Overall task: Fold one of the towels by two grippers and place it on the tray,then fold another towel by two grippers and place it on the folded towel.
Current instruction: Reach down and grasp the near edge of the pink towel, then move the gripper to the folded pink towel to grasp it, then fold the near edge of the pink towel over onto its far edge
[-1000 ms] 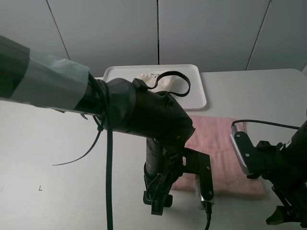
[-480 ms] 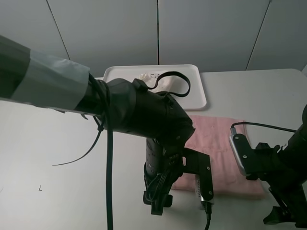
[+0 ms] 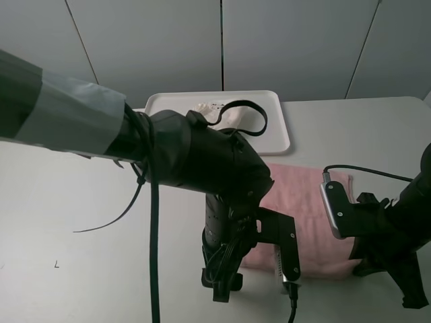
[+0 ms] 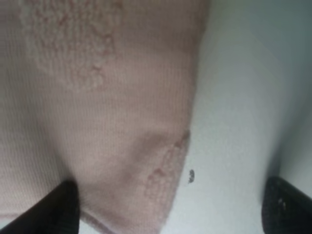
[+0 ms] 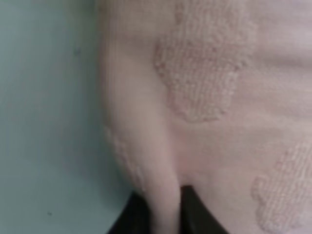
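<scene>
Table [image 3: 60, 202], right pincer [image 5: 164, 214] low — pinching pink towel [image 5: 209, 73]

Two towels are in view: one cream towel [image 3: 232, 118] and one pink towel [image 3: 303, 195]. There is one tray [image 3: 273, 138] and one worktop [image 3: 67, 222]. Two black arms can be counted, the left arm [image 3: 188, 158] and the right arm [image 3: 404, 215]. Each carries one end effector, two in all: the left end effector [image 4: 170, 212] and the right end effector [image 5: 163, 214]. Each of these shows two dark fingers. Two boxy cameras show, a left camera [image 3: 286, 259] and a right camera [image 3: 337, 208].
</scene>
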You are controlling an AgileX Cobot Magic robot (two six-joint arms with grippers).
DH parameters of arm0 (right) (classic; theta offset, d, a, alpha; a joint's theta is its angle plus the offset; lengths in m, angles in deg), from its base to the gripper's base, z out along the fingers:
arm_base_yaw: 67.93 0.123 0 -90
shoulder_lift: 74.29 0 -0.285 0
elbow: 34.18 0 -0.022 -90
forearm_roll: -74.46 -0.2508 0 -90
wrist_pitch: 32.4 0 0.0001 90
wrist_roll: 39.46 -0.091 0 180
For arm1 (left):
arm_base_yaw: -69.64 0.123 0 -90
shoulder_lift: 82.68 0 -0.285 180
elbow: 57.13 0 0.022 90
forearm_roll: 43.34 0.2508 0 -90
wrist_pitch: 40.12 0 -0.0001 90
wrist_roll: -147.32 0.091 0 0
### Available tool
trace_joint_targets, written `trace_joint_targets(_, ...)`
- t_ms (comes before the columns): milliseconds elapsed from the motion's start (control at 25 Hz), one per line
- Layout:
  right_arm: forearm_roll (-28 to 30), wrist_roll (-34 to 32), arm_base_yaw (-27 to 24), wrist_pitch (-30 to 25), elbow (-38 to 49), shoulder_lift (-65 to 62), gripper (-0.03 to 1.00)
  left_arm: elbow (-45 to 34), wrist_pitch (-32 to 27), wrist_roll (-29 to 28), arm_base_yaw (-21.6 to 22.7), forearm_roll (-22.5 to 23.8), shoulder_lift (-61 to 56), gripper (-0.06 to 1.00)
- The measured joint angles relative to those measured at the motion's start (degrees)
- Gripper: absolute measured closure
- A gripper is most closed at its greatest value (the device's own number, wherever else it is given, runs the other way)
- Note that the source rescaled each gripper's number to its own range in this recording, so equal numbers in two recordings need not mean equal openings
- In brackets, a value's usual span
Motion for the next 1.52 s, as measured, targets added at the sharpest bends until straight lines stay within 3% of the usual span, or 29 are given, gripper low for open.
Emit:
trace_joint_targets(80, 0.0, 0.0, 0.0, 0.0, 0.0, 0.0, 0.95, 0.0, 0.0, -0.63, 0.0, 0.0, 0.0, -0.02)
trace_joint_targets(480, -0.24, 0.0, 0.0, 0.0, 0.0, 0.0, 0.96, 0.0, 1.2, -5.97, 0.0, 1.53, 0.09, -0.02)
trace_joint_targets(560, -0.97, 0.0, 0.0, 0.0, 0.0, 0.0, 0.96, 0.0, 1.29, -7.21, 0.0, 2.29, 0.09, 0.03)
trace_joint_targets(640, -1.3, 0.0, 0.0, 0.0, 0.0, 0.0, 0.96, 0.0, 1.44, -7.79, 0.0, 3.25, 0.09, 0.24)
trace_joint_targets(760, -1.3, 0.0, 0.0, -0.11, 0.0, 0.0, 0.96, 0.0, 2.28, -8.04, 0.0, 4.81, 0.09, 0.78)
trace_joint_targets(800, -1.41, 0.0, 0.0, -0.22, 0.0, 0.0, 0.96, 0.0, 2.69, -8.04, 0.0, 4.97, 0.09, 0.88)
trace_joint_targets(840, -1.53, 0.0, 0.0, -0.22, 0.0, 0.0, 0.96, 0.0, 2.81, -8.04, 0.0, 5.09, 0.09, 0.91)
trace_joint_targets(1280, -8.55, -1.01, 0.0, -0.44, 0.1, 0.19, 0.96, 0.0, 2.93, -8.04, 0.0, 5.09, 0.09, 0.93)
trace_joint_targets(1520, -11.8, -2.94, 0.0, -0.44, 0.21, 0.05, 0.96, -0.11, 4.24, -8.04, 3.18, 3.55, -1.63, 0.93)
